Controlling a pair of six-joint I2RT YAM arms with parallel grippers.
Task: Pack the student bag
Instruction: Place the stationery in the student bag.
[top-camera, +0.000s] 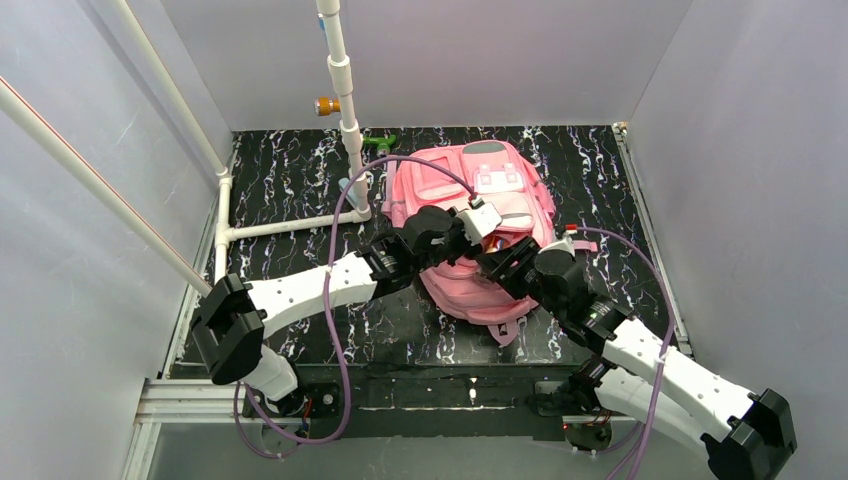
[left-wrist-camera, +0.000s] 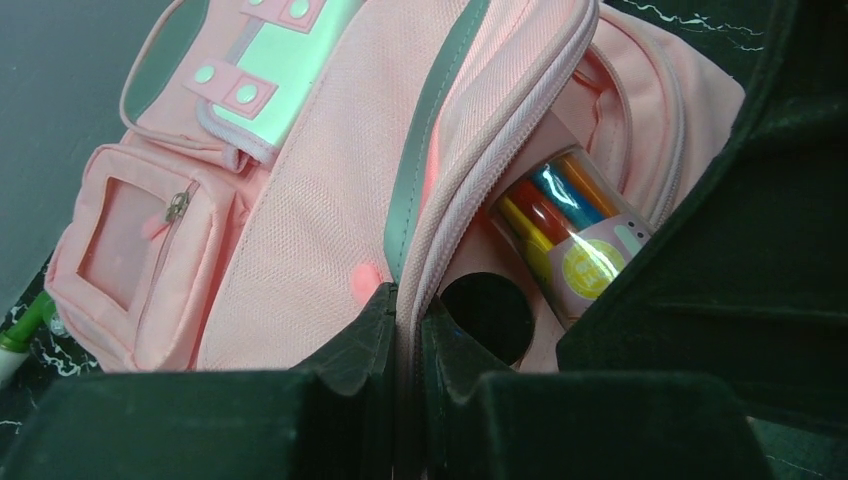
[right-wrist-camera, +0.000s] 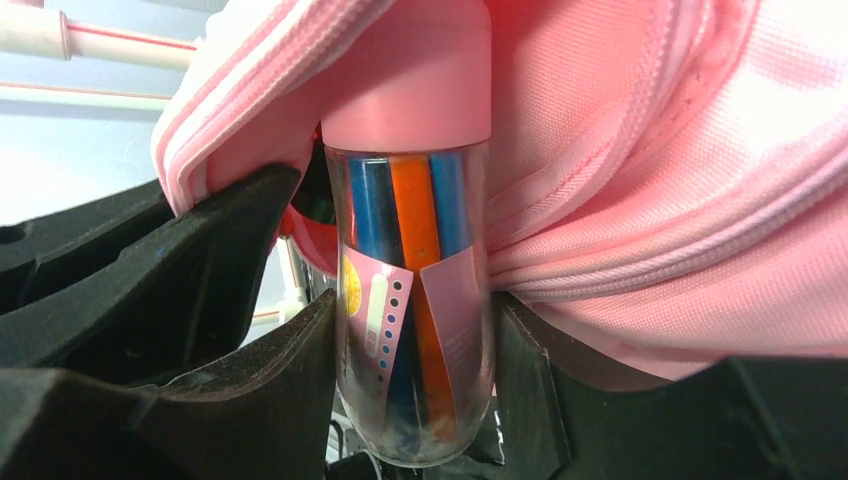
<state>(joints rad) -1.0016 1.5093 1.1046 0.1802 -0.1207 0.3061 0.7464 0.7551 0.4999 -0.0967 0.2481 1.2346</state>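
Pinching zip edge of woven pink student bag (left-wrist-camera: 300, 200), left tool (left-wrist-camera: 408, 305); right tool (right-wrist-camera: 415, 325) clasps clear cylindrical pen tube (right-wrist-camera: 410, 200).

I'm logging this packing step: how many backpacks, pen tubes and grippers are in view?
Pink backpack: 1
Clear pen tube: 1
Grippers: 2, left gripper and right gripper
Total: 4

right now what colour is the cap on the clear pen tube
Pink cap; it shows best in the right wrist view.
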